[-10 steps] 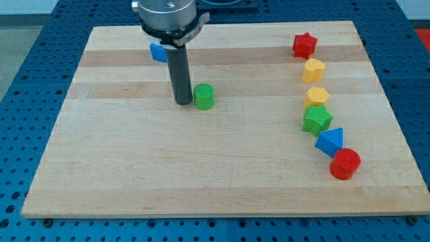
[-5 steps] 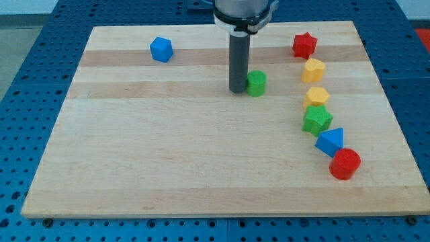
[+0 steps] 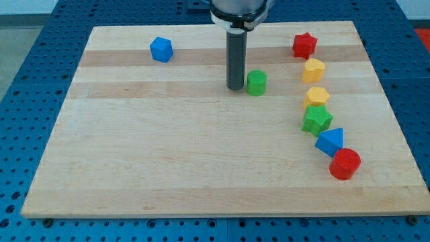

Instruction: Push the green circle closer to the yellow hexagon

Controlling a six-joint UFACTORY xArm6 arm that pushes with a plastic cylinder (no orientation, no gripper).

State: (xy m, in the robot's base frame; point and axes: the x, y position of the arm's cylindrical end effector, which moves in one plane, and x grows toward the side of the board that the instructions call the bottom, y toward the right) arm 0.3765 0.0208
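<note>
The green circle [image 3: 256, 83], a short green cylinder, stands on the wooden board [image 3: 168, 168] right of centre in the upper half. My tip [image 3: 235, 88] is just to its left, with a thin gap or barely touching. The yellow hexagon [image 3: 317, 97] lies to the right of the green circle and a little lower, about a block's width or two away. The dark rod rises from the tip to the view's top edge.
On the right, a column of blocks runs top to bottom: red star [image 3: 304, 45], another yellow block [image 3: 313, 69], the hexagon, green star [image 3: 316, 120], blue triangle [image 3: 330, 142], red circle [image 3: 345, 164]. A blue cube [image 3: 161, 49] sits at the upper left.
My tip pushed the green circle to the right and slightly up, toward the yellow blocks. In the last half second the circle stayed put and my tip eased slightly left.
</note>
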